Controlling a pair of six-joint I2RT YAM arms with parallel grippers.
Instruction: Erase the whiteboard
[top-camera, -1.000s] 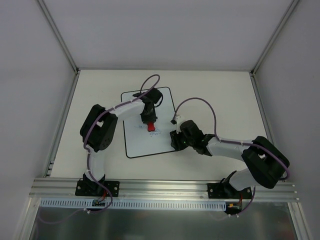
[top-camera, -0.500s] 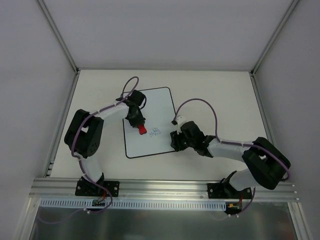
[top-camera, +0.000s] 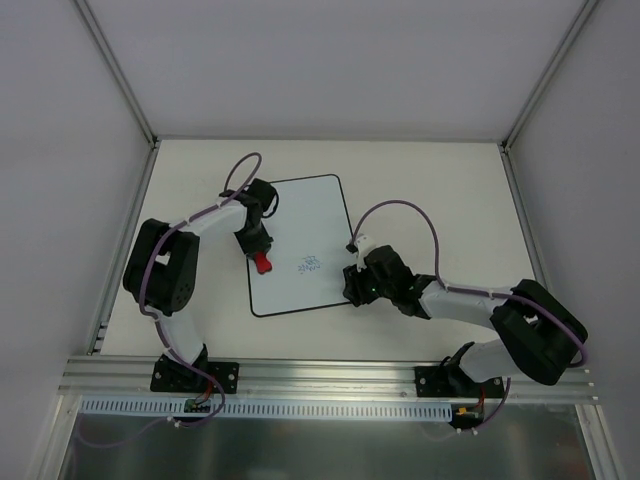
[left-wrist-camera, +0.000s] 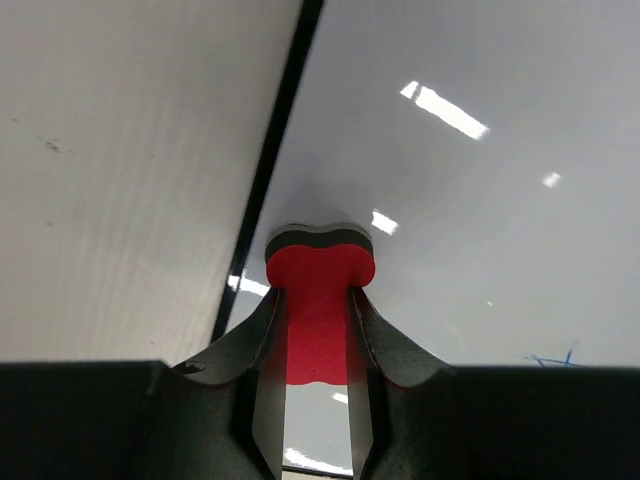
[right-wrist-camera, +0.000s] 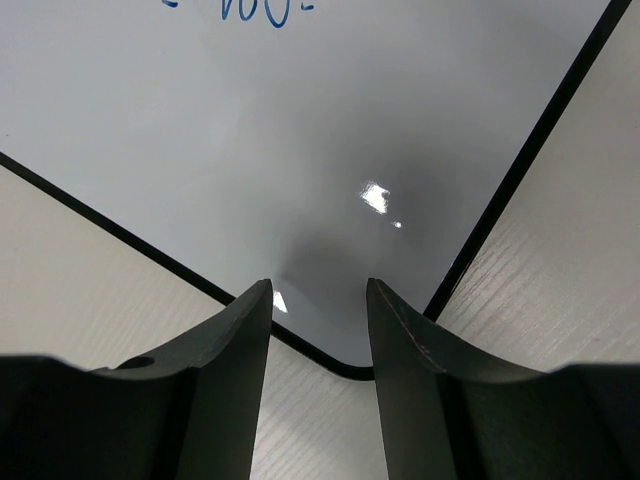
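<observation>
The whiteboard (top-camera: 305, 220) lies flat on the table, with a small patch of blue writing (top-camera: 307, 265) near its middle. My left gripper (top-camera: 259, 252) is shut on the red eraser (top-camera: 261, 264) and holds it on the board close to the board's left rim. In the left wrist view the eraser (left-wrist-camera: 320, 275) sits pinched between the fingers, beside the black rim (left-wrist-camera: 275, 160), with a bit of blue writing (left-wrist-camera: 555, 357) at the right. My right gripper (top-camera: 352, 286) is open, its fingers (right-wrist-camera: 235, 340) straddling the board's near right corner (right-wrist-camera: 360, 368).
The pale table (top-camera: 440, 200) is ringed by white walls and metal posts (top-camera: 118, 75). An aluminium rail (top-camera: 330, 375) with both arm bases runs along the near edge. The right arm's forearm (top-camera: 460, 300) lies low to the right of the board.
My left gripper has swept the eraser leftward across the board, from over the blue writing to the left rim. The writing now shows uncovered. The right gripper has stayed at the corner.
</observation>
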